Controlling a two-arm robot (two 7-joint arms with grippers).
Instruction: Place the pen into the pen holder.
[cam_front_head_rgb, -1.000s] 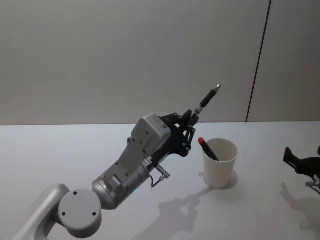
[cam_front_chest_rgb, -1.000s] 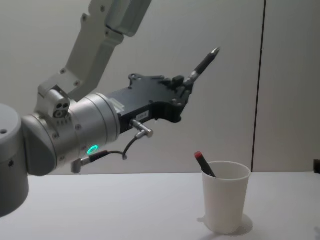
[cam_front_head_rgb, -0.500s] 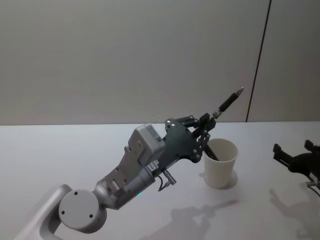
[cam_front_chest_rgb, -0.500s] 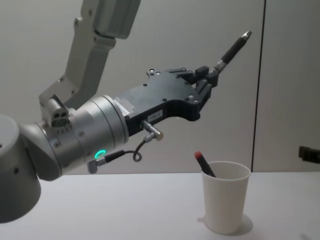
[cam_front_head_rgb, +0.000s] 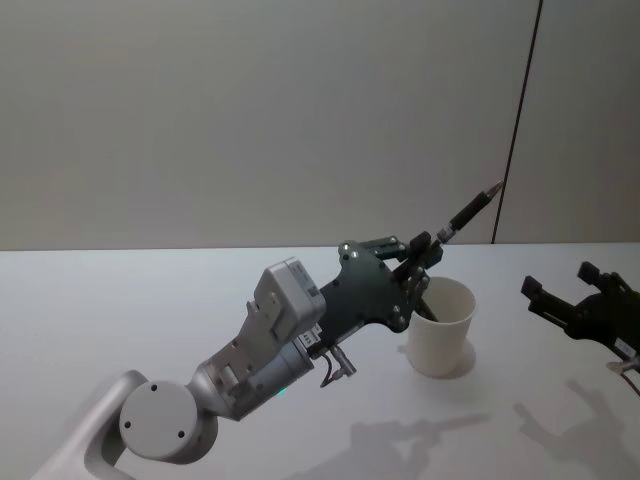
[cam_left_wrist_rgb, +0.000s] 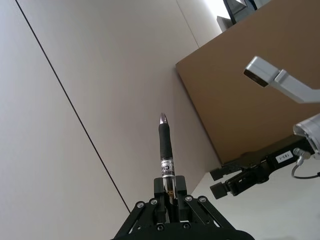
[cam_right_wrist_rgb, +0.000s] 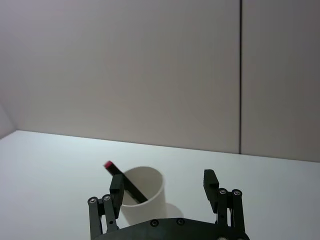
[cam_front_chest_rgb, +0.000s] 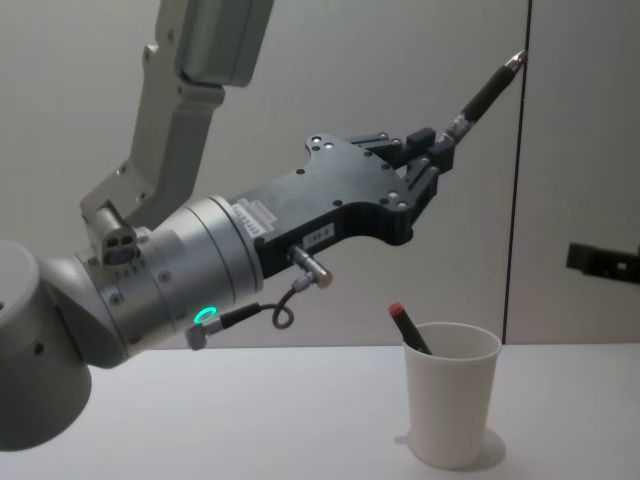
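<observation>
A dark pen (cam_front_head_rgb: 468, 212) with a silver tip sticks up and to the right out of my left gripper (cam_front_head_rgb: 425, 252), which is shut on its lower end. From the chest, this gripper (cam_front_chest_rgb: 435, 152) and its pen (cam_front_chest_rgb: 488, 90) hang well above the pen holder (cam_front_chest_rgb: 450, 405), a white paper cup on the table. A second pen with a red cap (cam_front_chest_rgb: 404, 325) leans inside the cup. My right gripper (cam_front_head_rgb: 562, 283) hovers open to the right of the cup (cam_front_head_rgb: 441, 335), and its wrist view looks over the cup (cam_right_wrist_rgb: 145, 192) between its spread fingers.
The white table (cam_front_head_rgb: 120, 300) stretches to the left and front of the cup. A plain wall with a dark vertical seam (cam_front_head_rgb: 515, 140) stands behind. The left wrist view shows a brown panel (cam_left_wrist_rgb: 250, 85) and my right gripper (cam_left_wrist_rgb: 239, 178) farther off.
My left gripper has carried the pen to the right, to above the cup. The right gripper has moved left and up, coming further into view.
</observation>
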